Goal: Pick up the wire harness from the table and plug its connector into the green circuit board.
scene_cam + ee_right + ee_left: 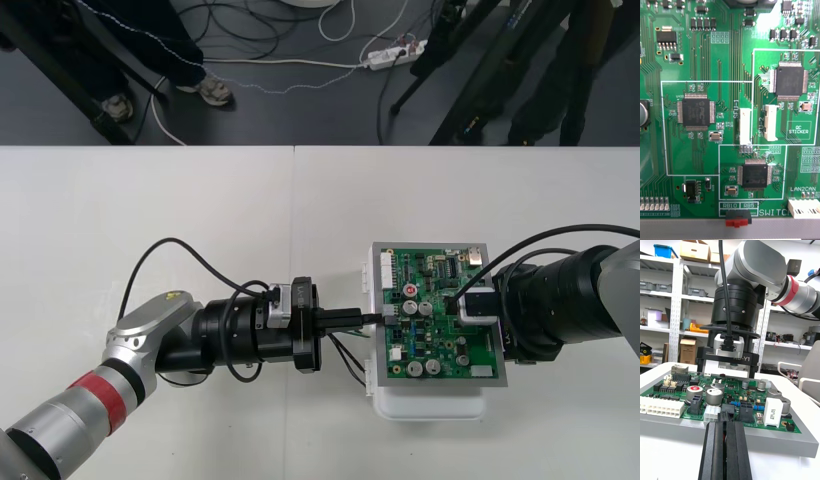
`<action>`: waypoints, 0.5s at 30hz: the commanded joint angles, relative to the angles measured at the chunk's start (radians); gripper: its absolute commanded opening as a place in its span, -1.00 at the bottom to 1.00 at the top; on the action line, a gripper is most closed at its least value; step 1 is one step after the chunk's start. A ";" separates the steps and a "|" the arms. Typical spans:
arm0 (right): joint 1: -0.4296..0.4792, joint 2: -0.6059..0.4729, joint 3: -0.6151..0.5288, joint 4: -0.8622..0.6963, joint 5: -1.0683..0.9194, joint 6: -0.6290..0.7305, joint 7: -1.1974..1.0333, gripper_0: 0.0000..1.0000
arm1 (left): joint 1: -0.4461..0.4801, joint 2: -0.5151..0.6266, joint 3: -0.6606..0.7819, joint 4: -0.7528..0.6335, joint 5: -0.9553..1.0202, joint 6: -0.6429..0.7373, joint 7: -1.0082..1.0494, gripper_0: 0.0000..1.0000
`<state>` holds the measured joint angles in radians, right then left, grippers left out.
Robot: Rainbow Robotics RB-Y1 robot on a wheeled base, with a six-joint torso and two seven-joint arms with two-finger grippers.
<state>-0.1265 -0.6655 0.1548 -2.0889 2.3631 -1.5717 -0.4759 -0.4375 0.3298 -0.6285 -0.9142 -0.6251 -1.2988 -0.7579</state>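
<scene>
Front view: left claw (372,319) sits at the 9 o'clock edge of the green circuit board (480,350) on its white base (430,405). Its fingers are closed on the thin red, black and green wire harness (347,352), with the wires drooping toward 6 o'clock. Pickup looks done; can't tell if it's plugged in, so insertion is likely left. Right claw (465,305) is over the board's 3 o'clock side, fingers apart and empty.

Green board (425,345) — white base (430,405) — pale table (200,210).
</scene>
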 commanded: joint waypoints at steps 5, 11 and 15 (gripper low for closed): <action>-0.022 0.018 0.016 -0.026 -0.027 0.001 0.042 1.00 | -0.026 -0.031 -0.033 -0.032 -0.002 0.029 0.020 -1.00; -0.021 0.018 0.017 -0.026 -0.027 0.001 0.043 1.00 | -0.026 -0.031 -0.037 -0.032 0.002 0.029 0.019 -1.00; -0.021 0.018 0.016 -0.028 -0.028 0.001 0.043 1.00 | -0.026 -0.032 -0.039 -0.034 0.004 0.029 0.015 -1.00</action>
<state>-0.1265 -0.6655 0.1548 -2.0889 2.3620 -1.5717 -0.4759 -0.4376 0.3294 -0.6424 -0.9142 -0.6257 -1.2918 -0.7579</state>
